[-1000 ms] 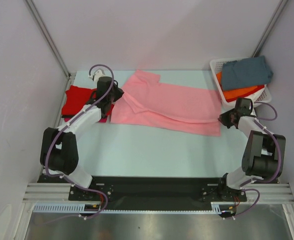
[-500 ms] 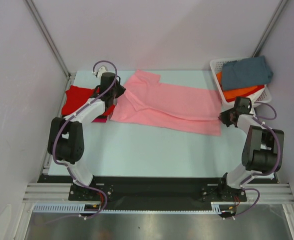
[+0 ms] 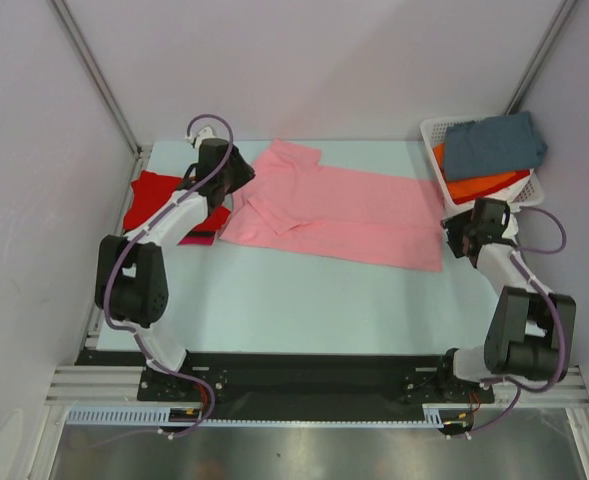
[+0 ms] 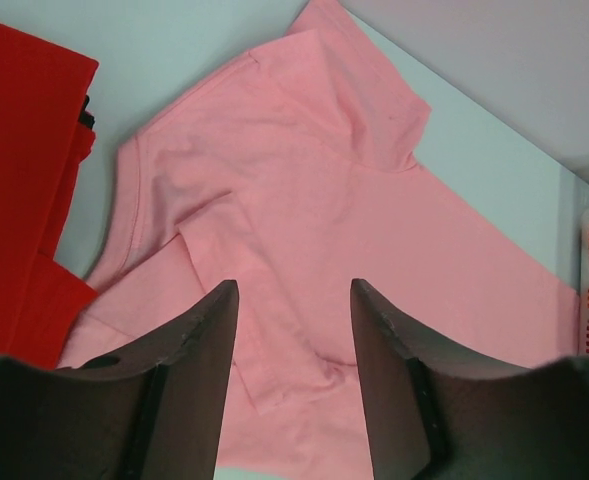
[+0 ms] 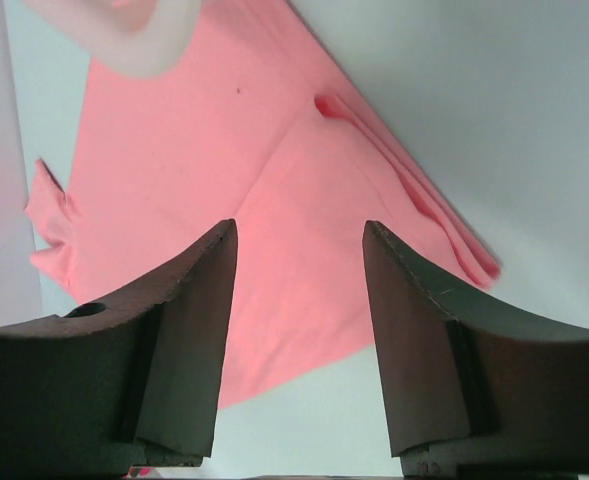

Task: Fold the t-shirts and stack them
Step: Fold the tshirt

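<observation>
- Top external view: pale worktop [image 3: 304,300], with a light pink t-shirt [image 3: 344,215] spread flat across its far half, partly folded, one sleeve toward the far edge.
- At the far right corner, white slotted basket [image 3: 429,130] holding a slate grey-blue shirt [image 3: 494,143] on top of an orange shirt [image 3: 484,186].
- At the far left corner, folded red shirt [image 3: 154,195], a sliver of magenta shirt [image 3: 200,238] showing beneath it, just beside the pink one's left end.
- Left gripper [image 4: 292,300] over the pink shirt's left end, right gripper [image 5: 299,240] over its right end; both pairs of fingers parted, holding nothing.
- Handling, as a judgement: light, limp, easily creased cloth; best pinched at hem corners or along the folded edge, both ends lifted together against sagging.
- No brand, label or writing readable anywhere.
</observation>
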Tool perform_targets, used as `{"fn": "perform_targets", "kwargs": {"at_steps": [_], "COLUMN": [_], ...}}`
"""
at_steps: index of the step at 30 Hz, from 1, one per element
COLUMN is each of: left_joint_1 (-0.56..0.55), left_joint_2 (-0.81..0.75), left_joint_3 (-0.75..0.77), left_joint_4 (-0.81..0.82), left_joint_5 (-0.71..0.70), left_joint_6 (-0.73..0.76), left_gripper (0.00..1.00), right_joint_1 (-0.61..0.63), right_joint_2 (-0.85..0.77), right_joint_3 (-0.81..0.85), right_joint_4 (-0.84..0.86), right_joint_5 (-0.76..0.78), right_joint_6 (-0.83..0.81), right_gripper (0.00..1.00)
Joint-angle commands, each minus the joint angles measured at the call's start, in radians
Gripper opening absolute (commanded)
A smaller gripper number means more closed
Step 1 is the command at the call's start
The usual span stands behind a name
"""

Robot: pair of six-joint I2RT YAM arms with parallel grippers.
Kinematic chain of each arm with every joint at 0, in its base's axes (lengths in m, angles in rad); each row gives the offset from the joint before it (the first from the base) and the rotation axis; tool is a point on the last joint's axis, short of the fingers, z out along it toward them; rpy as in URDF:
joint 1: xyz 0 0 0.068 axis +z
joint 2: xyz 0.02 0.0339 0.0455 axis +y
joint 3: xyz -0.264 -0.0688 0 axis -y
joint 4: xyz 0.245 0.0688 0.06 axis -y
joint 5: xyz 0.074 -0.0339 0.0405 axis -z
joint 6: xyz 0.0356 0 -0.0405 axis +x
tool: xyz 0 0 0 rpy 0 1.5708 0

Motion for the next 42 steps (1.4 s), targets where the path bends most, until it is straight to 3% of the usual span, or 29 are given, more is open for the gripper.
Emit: {"fn": "perform_targets", "kwargs": {"at_steps": [1,6,14,21,28,29,30,32,33,35,42], "left_joint_1": [0.006,0.006,0.006,0.006,0.006,0.006,0.006,0.006,0.006,0.006,0.006], "left_joint_2": [-0.138,-0.279,-0.451,-0.496,-0.471,-0.469,-0.469,-0.469,-0.471,-0.466,-0.425], "left_joint_3": [-0.047,-0.250,-0.524,-0.680,-0.699,-0.702,-0.711,-0.722,-0.734,-0.751,-0.791], "left_joint_4": [0.001,0.075,0.182,0.282,0.291,0.293,0.306,0.319,0.331,0.340,0.388], "left_joint_5": [0.017,0.060,0.033,-0.024,-0.074,-0.079,-0.084,-0.090,-0.094,-0.102,-0.090], "left_joint_6": [0.034,0.011,-0.112,-0.207,-0.236,-0.237,-0.237,-0.247,-0.250,-0.260,-0.302], "left_gripper": [0.54,0.54,0.51,0.51,0.50,0.50,0.50,0.49,0.49,0.49,0.48], "right_joint_1": [0.010,0.009,0.010,0.010,0.010,0.010,0.012,0.012,0.012,0.006,-0.017], "right_joint_2": [-0.122,-0.271,-0.357,-0.251,-0.132,-0.124,-0.106,-0.093,-0.089,-0.092,-0.190], "right_joint_3": [-0.094,-0.215,-0.372,-0.398,-0.396,-0.396,-0.390,-0.382,-0.379,-0.373,-0.373], "right_joint_4": [0.035,0.048,0.055,0.141,0.249,0.258,0.267,0.261,0.252,0.226,0.161], "right_joint_5": [0.028,0.031,0.059,0.035,0.045,0.042,0.048,0.056,0.062,0.071,0.182], "right_joint_6": [0.006,0.003,0.067,0.116,0.156,0.156,0.156,0.152,0.149,0.135,0.066], "right_gripper": [0.57,0.56,0.50,0.48,0.44,0.42,0.29,0.19,0.08,0.00,0.00]}}
